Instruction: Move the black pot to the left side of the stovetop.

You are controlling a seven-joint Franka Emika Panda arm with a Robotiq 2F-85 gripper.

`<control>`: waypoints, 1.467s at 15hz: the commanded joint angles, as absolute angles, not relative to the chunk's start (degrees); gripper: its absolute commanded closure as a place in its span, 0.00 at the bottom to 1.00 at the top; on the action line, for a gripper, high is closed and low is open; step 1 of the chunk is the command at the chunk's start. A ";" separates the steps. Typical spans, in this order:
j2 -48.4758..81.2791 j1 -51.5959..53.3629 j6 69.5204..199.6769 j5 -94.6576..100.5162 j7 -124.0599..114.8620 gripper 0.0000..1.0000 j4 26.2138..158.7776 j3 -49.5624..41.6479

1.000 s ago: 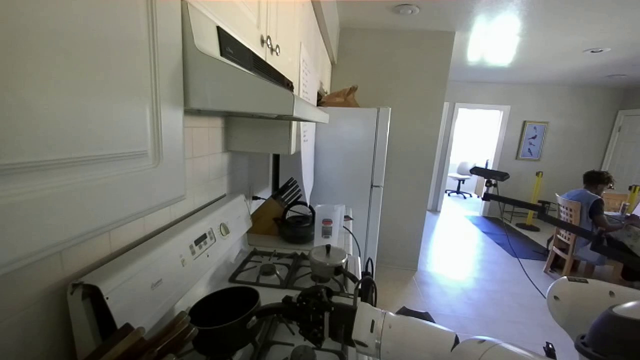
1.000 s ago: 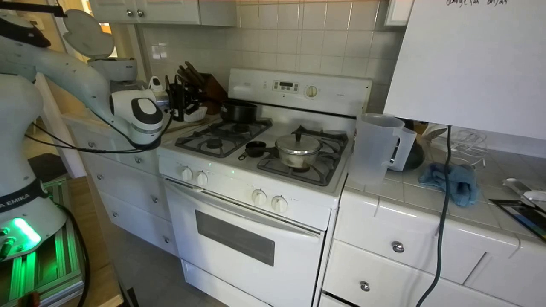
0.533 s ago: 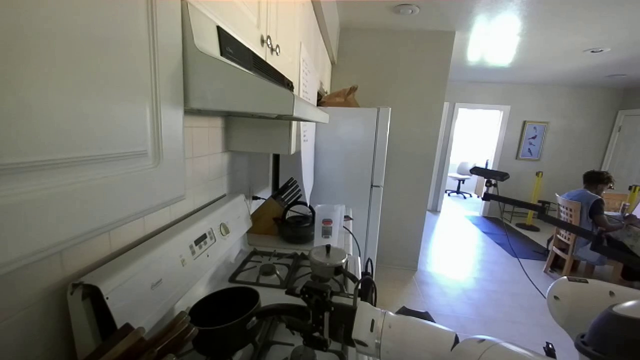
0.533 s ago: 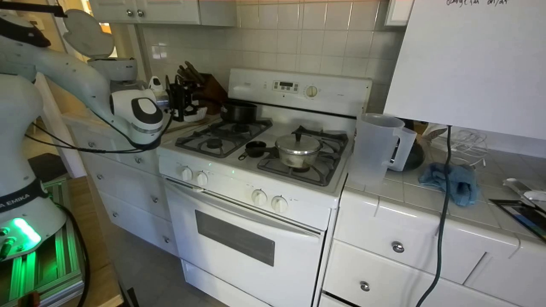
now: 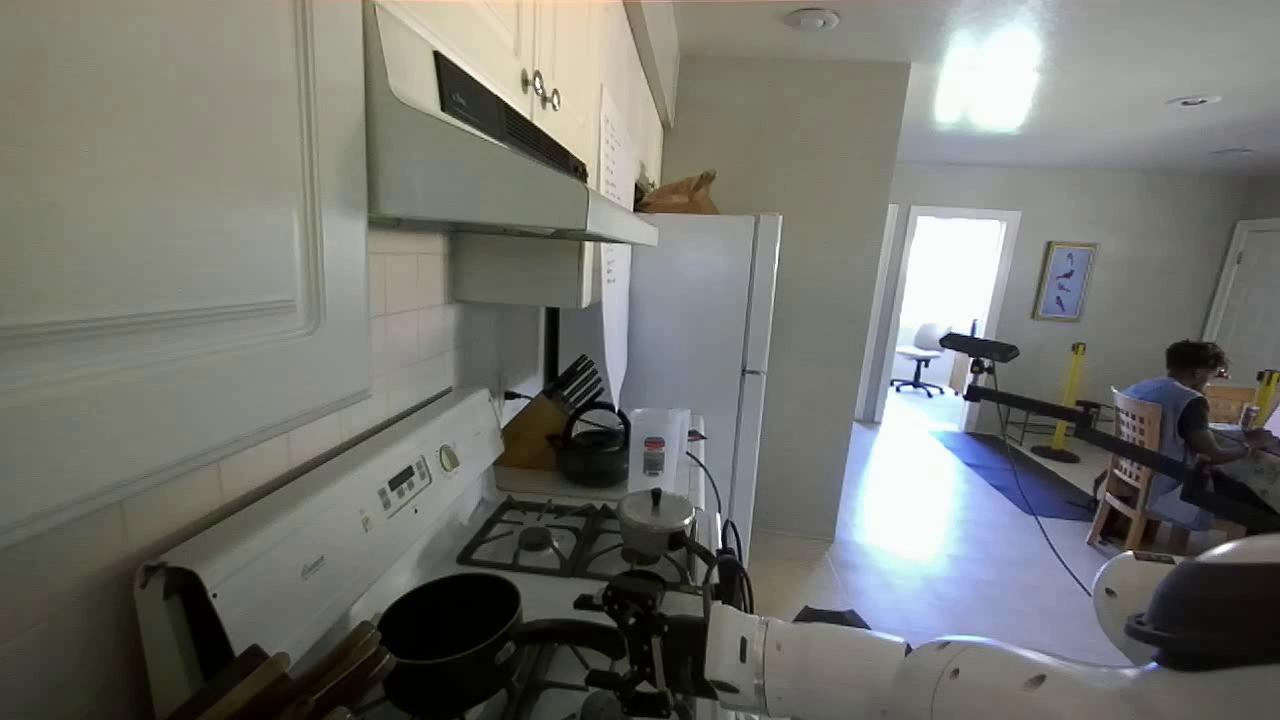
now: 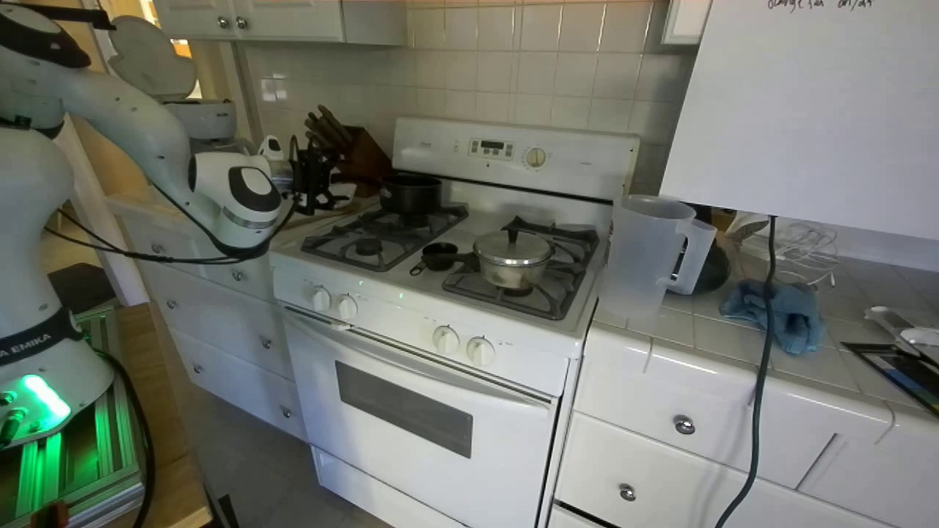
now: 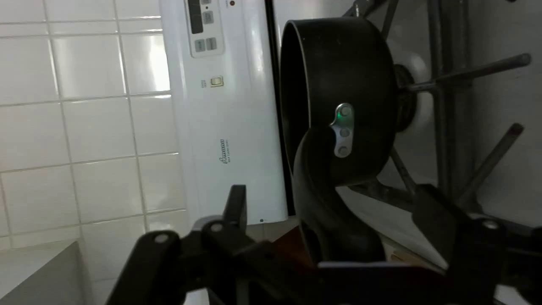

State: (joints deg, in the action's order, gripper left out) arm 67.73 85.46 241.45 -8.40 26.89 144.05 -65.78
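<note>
In the wrist view, can see the claw (image 7: 330,190) across the lower part of the frame, standing with fingers (image 7: 438,220) well apart, left and right. Between them, can follow the handle (image 7: 326,199) of the black pot (image 7: 347,80), running from upper right of centre down to the bottom middle, and see a gap on each side. Cannot tell of any contact lower down, in the dark. At right, can see the grate (image 7: 444,127) under the pot.

In an exterior view, can find the black pot (image 5: 447,650) at the bottom, left of the claw. In an exterior view, can place the black pot (image 6: 411,195) slightly above and left of centre, just right of the claw, upright at the back left of the stovetop (image 6: 486,214).
</note>
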 commanded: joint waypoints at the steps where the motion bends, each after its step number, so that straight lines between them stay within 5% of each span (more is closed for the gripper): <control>1: 59.91 83.00 242.53 0.30 29.74 0.00 146.16 -64.98; 14: 28.04 78.39 241.68 43.64 26.55 0.00 147.88 -78.72; 22: 5.68 62.09 236.49 66.71 23.04 0.00 148.39 -70.72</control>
